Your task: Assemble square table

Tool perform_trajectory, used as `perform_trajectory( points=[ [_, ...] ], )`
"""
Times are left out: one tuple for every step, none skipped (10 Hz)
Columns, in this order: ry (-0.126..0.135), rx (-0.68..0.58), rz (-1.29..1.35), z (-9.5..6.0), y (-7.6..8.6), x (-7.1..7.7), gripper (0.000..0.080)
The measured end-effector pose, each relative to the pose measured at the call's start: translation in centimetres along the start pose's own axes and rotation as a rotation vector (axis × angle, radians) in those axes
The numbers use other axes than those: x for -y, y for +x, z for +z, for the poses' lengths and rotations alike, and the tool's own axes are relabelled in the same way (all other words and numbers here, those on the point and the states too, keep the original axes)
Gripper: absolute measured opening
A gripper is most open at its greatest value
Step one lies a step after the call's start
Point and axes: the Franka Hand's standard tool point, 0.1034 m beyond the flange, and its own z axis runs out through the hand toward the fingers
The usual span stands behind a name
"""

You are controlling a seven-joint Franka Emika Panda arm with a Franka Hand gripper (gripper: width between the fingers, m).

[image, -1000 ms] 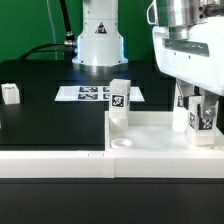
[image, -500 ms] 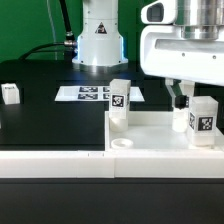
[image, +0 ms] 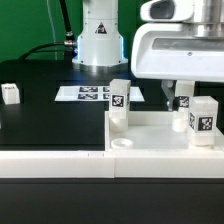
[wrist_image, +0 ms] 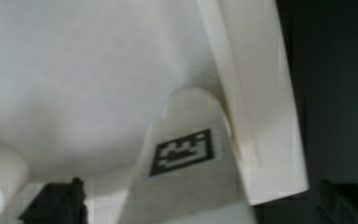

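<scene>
The white square table top (image: 160, 140) lies at the exterior view's lower right, with a round corner socket (image: 122, 144) at its near corner. Three white tagged legs stand upright on it: two (image: 119, 100) at its far corners, one (image: 203, 121) at the near right. A fourth leg (image: 10, 94) lies loose on the black table at the left. My gripper (image: 195, 92) is open just above the right leg, one finger (image: 182, 99) showing beside it. In the wrist view the leg (wrist_image: 202, 150) stands against the top's rim (wrist_image: 250, 90), between my spread fingers (wrist_image: 60, 200).
The marker board (image: 92, 93) lies flat on the black table behind the table top. The white robot base (image: 98, 35) stands at the back. A low white wall (image: 50, 160) runs along the front edge.
My gripper has let go of the right leg. The leg stays standing on the table top.
</scene>
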Motion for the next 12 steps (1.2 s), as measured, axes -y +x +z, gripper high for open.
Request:
perform_trajectory(
  points=[
    [0.0,0.0,-0.019,0.01,0.06,-0.2,0.0649],
    [0.0,0.001,0.003,0.02,0.05,-0.16,0.0622],
    [0.0,0.001,0.014,0.02,0.04,-0.15,0.0622],
    [0.001,0.001,0.026,0.02,0.04,-0.15,0.044],
    [0.003,0.002,0.113,0.02,0.02,-0.09,0.0285],
    [0.003,0.002,0.185,0.02,0.01,-0.08,0.0285],
    [0.003,0.002,0.24,0.03,0.01,-0.08,0.0287],
    [0.0,-0.007,0.363,0.1,0.04,-0.02,0.0287],
    [-0.009,-0.02,0.5,0.12,0.0,0.02,0.0287],
    [0.0,-0.02,0.614,0.13,0.01,-0.02,0.0287],
    [0.021,0.0,0.783,0.05,0.14,-0.19,0.0287],
    [0.041,0.021,0.939,-0.02,0.27,-0.35,0.0287]
  ],
)
